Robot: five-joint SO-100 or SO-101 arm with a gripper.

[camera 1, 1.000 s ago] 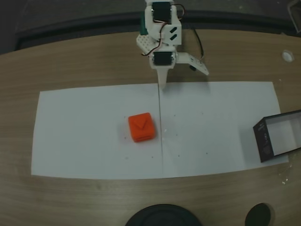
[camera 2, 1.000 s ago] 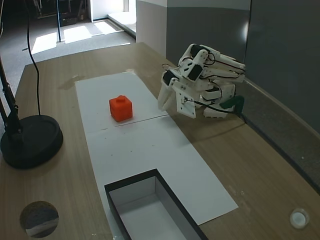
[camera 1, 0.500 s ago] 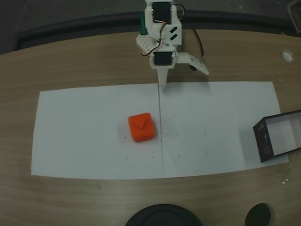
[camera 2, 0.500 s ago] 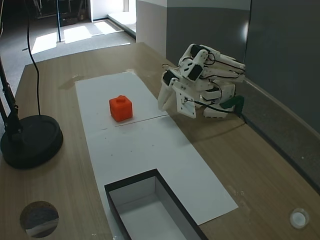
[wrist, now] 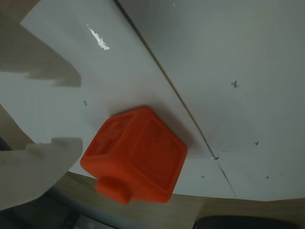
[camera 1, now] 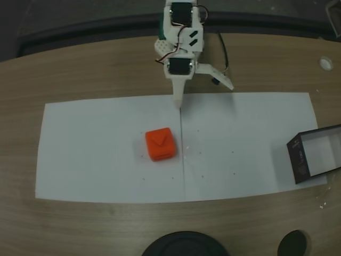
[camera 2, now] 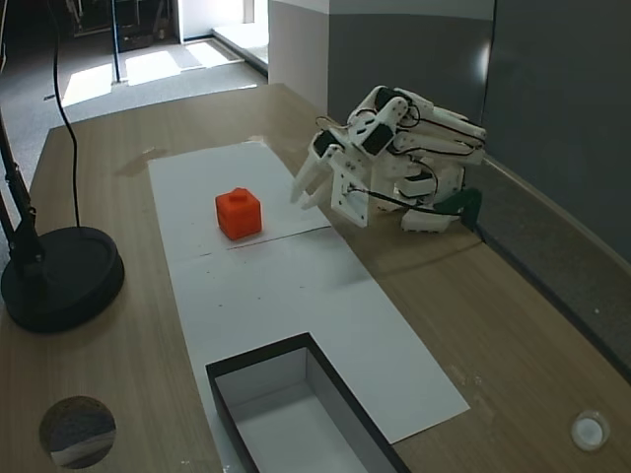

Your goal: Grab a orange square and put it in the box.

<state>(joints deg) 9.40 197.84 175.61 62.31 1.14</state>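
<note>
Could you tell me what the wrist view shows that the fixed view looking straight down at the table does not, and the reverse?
Wrist view alone: a stub sticking out of the orange square's lower side, a white scuff on the paper, and small pen crosses close up.

Top-down fixed view alone: the box at the paper's right end, the pincer above the paper's far edge, and the front part of the arm behind it.

Both: the orange square lying free on the paper just left of the thin drawn line, with the pincer apart from it.

One fixed view overhead, another oblique from table end; wrist view close, perhaps tilted.
</note>
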